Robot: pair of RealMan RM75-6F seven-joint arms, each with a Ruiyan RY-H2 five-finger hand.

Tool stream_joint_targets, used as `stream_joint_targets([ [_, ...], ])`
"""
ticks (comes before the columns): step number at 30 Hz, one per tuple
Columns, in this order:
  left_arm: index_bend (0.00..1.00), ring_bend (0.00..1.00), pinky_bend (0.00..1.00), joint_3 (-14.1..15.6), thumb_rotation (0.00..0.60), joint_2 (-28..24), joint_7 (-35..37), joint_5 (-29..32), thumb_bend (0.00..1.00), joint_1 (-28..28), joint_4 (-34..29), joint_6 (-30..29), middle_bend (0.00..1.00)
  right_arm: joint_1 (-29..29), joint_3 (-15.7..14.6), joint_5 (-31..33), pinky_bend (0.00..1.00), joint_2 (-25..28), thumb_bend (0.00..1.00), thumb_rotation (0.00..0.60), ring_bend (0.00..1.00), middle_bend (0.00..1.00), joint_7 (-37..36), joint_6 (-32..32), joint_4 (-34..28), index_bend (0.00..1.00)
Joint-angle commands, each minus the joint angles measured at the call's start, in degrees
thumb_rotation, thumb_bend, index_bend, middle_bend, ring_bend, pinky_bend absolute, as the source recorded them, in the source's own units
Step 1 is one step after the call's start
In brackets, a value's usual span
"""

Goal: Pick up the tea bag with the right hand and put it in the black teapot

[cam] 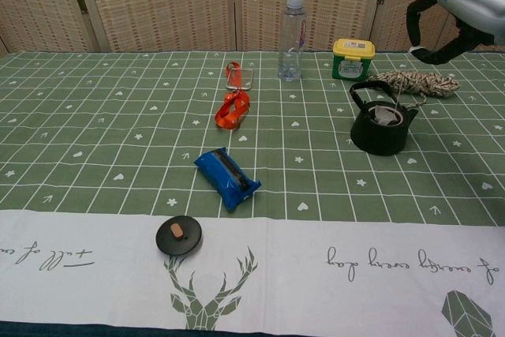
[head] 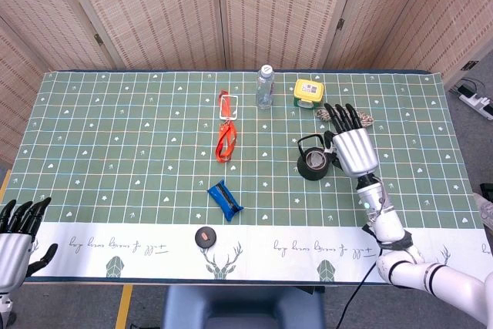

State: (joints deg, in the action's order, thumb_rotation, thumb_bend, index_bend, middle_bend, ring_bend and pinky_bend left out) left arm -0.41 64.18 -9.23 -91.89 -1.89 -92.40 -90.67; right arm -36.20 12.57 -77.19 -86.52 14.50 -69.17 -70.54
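The black teapot (head: 312, 161) (cam: 382, 125) stands lidless at the table's right middle. The pale tea bag (cam: 387, 115) lies inside its mouth, below the rim. My right hand (head: 354, 148) (cam: 454, 7) hovers above and just right of the teapot. Thumb and a finger meet on the small white tag (cam: 413, 50) at the end of the tea bag's string, and the other fingers are spread. My left hand (head: 17, 235) stays off the table's near left corner, fingers apart and holding nothing.
Behind the teapot are a coil of rope (cam: 414, 82), a yellow-lidded box (cam: 353, 58) and a water bottle (cam: 291, 37). An orange strap (cam: 232, 110), a blue packet (cam: 227, 177) and the black lid (cam: 178, 234) lie toward the middle and front.
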Motion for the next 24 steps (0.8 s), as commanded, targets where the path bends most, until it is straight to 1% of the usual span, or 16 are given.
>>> stream_joint_targets([
  [1,0.00,0.10,0.05,0.0,0.600,0.0,0.0,-0.1,0.27,0.0,-0.1,-0.1,0.14,0.7,-1.1,-0.7,0.00,-0.4,0.41,0.600,0.00,0.07,-0.3,-0.4,0.5,0.68],
  [14,0.00,0.10,0.05,0.0,0.600,0.1,-0.2,0.1,0.27,0.1,0.0,0.0,0.14,3.5,-6.2,-6.0,0.00,-2.0,0.41,0.600,0.00,0.07,-1.3,-2.9,1.9,0.68],
  [22,0.00,0.10,0.05,-0.1,0.600,0.3,-0.8,0.3,0.27,0.0,0.0,0.2,0.14,4.6,-7.7,-7.9,0.00,-2.2,0.41,0.600,0.00,0.07,-1.3,-3.8,1.8,0.68],
  [24,0.00,0.10,0.05,-0.1,0.600,0.3,-0.8,0.4,0.27,0.0,-0.1,0.2,0.14,4.8,-8.8,-8.6,0.00,-2.7,0.41,0.600,0.00,0.07,-0.7,-3.1,2.1,0.68],
])
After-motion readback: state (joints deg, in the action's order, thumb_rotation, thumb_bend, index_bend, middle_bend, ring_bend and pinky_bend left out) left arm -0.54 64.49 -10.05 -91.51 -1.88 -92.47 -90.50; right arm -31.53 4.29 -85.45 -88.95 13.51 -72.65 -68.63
